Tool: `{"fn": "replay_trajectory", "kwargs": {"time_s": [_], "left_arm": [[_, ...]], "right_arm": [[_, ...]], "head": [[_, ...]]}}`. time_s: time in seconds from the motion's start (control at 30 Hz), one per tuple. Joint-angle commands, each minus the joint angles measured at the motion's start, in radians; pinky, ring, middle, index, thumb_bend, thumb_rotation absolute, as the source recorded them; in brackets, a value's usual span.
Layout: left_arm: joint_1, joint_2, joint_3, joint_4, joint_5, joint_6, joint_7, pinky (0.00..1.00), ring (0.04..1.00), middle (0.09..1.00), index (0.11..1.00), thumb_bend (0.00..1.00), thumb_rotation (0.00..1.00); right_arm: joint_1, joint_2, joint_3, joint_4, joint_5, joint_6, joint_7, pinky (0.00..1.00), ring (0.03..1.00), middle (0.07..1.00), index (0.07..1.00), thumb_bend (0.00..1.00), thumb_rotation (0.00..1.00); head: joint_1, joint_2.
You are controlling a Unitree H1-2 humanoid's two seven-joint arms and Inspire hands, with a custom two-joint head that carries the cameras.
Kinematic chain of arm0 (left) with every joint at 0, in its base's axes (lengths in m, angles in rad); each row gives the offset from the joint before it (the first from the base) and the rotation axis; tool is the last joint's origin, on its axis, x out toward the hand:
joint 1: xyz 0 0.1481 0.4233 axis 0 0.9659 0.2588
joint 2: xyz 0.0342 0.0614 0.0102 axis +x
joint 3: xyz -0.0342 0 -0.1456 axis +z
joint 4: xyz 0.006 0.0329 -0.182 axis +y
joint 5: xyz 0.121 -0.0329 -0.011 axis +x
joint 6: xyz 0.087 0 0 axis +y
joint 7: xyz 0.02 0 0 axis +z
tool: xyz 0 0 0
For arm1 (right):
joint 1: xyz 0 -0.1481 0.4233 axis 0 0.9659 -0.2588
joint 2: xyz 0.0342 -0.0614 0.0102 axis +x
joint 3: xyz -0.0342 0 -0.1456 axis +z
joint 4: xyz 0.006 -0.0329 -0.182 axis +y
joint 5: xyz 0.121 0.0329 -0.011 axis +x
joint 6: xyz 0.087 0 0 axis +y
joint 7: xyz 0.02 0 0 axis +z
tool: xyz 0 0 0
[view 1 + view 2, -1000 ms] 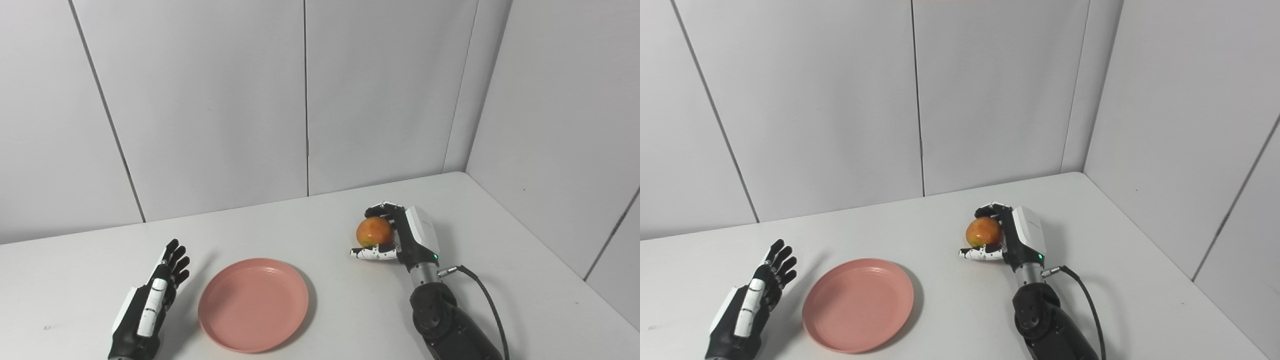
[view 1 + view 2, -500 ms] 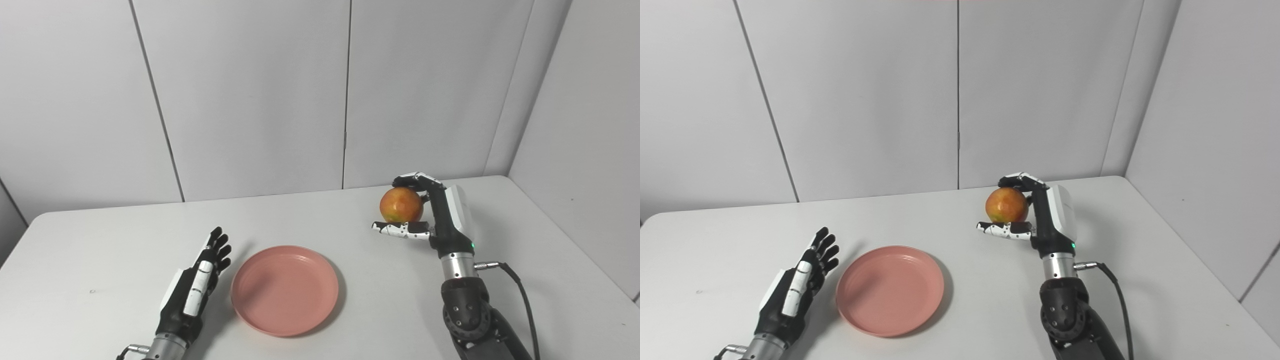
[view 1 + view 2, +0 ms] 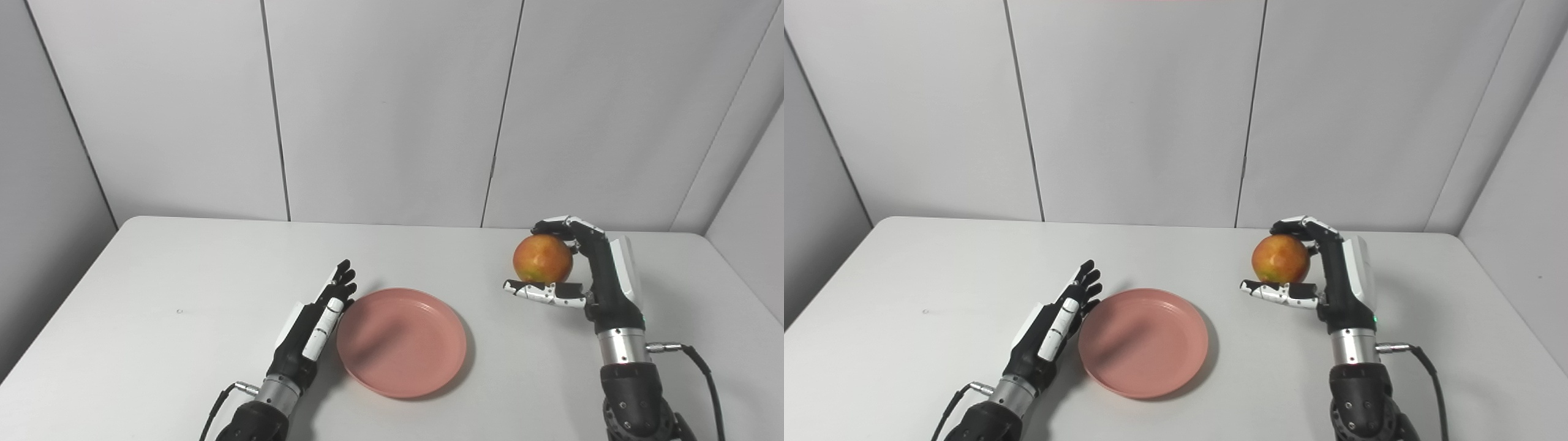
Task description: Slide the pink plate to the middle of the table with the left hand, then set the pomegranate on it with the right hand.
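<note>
The pink plate (image 3: 401,342) lies flat near the middle of the white table (image 3: 184,269). My left hand (image 3: 315,317) rests edge-on at the plate's left rim, fingers straight and apart, holding nothing. To the right of the plate, my right hand (image 3: 591,272) is shut on the pomegranate (image 3: 542,258), an orange-red round fruit held above the table with the thumb under it and the fingers curled over its top.
Grey wall panels close off the back and both sides of the table. The table's far edge (image 3: 392,223) runs just behind the right hand. A cable (image 3: 704,373) trails from the right wrist.
The camera has swung left, so the whole scene shifted right. The right hand has lifted the pomegranate off the table. The left hand now sits closer against the plate's rim.
</note>
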Motion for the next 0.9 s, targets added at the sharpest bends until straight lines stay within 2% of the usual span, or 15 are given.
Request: {"fn": "replay_trajectory", "kwargs": {"time_s": [0.0, 0.23, 0.57, 0.87], "left_arm": [[0.002, -0.012, -0.008, -0.009, 0.005, -0.001, 0.012, 0.94, 0.97, 0.991, 0.992, 0.56, 1.0], [0.002, -0.015, -0.009, -0.009, 0.014, -0.002, 0.019, 0.94, 0.973, 0.993, 0.994, 0.56, 1.0], [0.001, -0.018, -0.007, -0.007, 0.028, -0.005, 0.034, 0.94, 0.974, 0.992, 0.994, 0.59, 1.0], [-0.004, -0.018, -0.005, 0.002, 0.028, -0.002, 0.046, 0.96, 0.976, 0.999, 0.999, 0.6, 1.0]], "right_arm": [[-0.039, 0.005, 0.002, -0.037, 0.015, -0.055, 0.013, 0.36, 0.457, 0.517, 0.51, 0.5, 0.0], [-0.048, 0.04, 0.05, -0.012, -0.004, -0.104, 0.032, 0.35, 0.457, 0.512, 0.525, 0.5, 0.0], [-0.058, 0.11, 0.124, 0.006, -0.056, -0.076, 0.068, 0.34, 0.437, 0.504, 0.547, 0.5, 0.0], [-0.074, 0.145, 0.196, 0.078, -0.089, -0.114, 0.094, 0.35, 0.442, 0.498, 0.546, 0.5, 0.0]], "head": [[0.004, -0.002], [0.009, -0.005], [0.008, -0.005], [-0.002, -0.004]]}}
